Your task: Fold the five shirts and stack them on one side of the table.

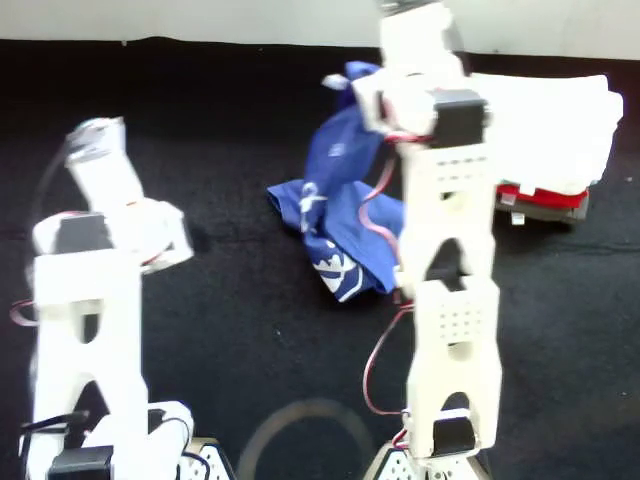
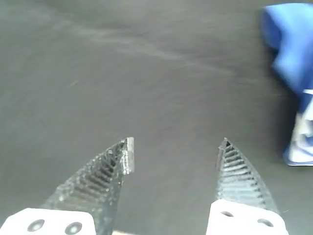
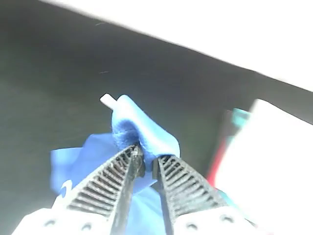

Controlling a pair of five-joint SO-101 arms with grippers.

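One crumpled blue fabric shirt (image 1: 338,195) is pinched in your right gripper (image 3: 148,159). Your left gripper (image 2: 176,144) hangs released over the black worktop (image 2: 122,73).

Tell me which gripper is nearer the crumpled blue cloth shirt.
Right. The right gripper is shut on a fold of the crumpled blue cloth shirt, touching it. The left gripper hangs open over the black tabletop, apart from the shirt.

Blue shirt (image 1: 335,200) partly behind right arm (image 1: 455,250), red shirt (image 1: 545,197) under white shirt (image 1: 550,130)
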